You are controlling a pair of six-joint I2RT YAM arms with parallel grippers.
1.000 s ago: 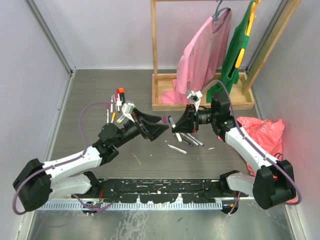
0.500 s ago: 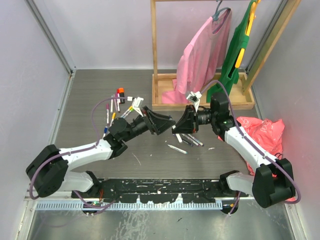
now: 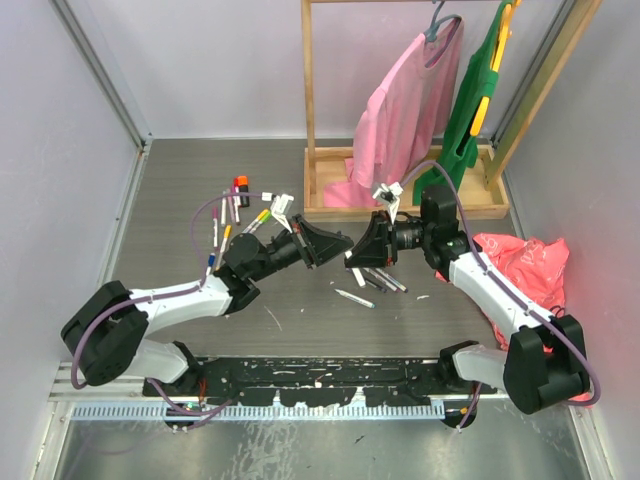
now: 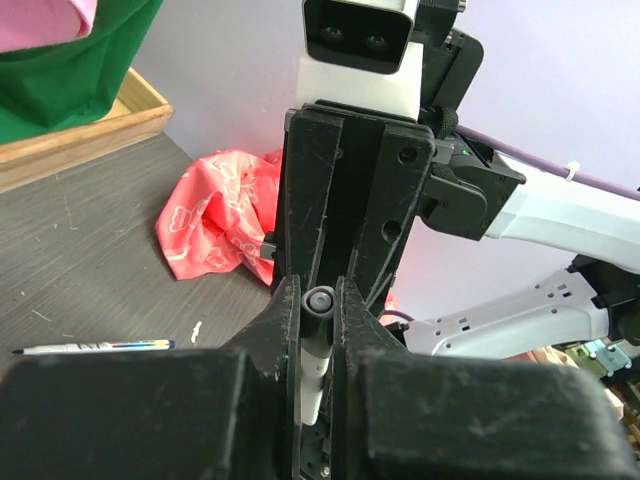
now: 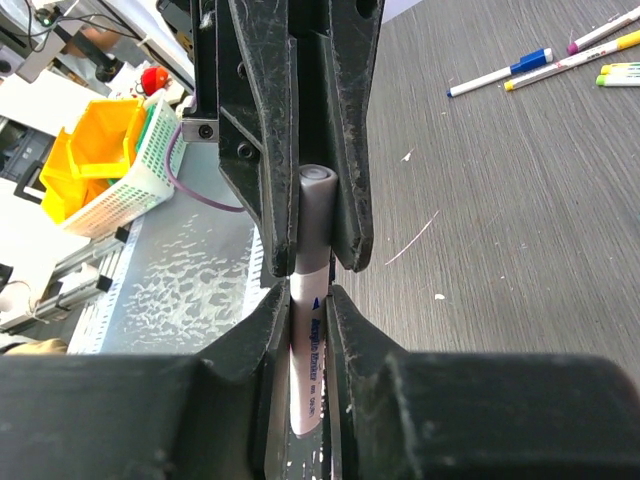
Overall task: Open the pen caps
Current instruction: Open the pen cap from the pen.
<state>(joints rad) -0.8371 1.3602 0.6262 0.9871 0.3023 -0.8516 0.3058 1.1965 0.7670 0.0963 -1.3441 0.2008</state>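
- The left gripper (image 3: 343, 244) and right gripper (image 3: 350, 258) meet tip to tip at the centre of the top view, above the table (image 3: 190, 165)
- The right gripper's fingers (image 5: 350, 330) are clamped on the white barrel of a pen (image 5: 306, 370)
- The pen's grey cap (image 5: 314, 225) sticks out past them and sits pinched between the left gripper's two fingers, which come down from the top of the right wrist view
- In the left wrist view a grey rounded end shows between the closed left fingertips (image 4: 285, 305), with a bit of white below it
- Bare grey table lies left of and below the grippers in the top view
- The base of a wooden rack (image 3: 400, 208) runs close above the right gripper, with a pink garment (image 3: 410, 110) and a green garment (image 3: 475, 95) hanging over it
- A red bag (image 3: 525, 262) lies against the right wall beside the right arm
- Grey walls close in the left and right sides, and a black rail (image 3: 320, 375) crosses the bottom
- Loose pens (image 3: 235, 205) lie in a cluster at upper left of the table, more lie just below the right gripper, and one lies alone at lower centre
- In the top view the held pen is almost wholly hidden by the two dark grippers
- The cap still meets the barrel, and the joint shows between the two grippers' fingers
- The barrel's lower end shows between the right gripper's fingers in the right wrist view
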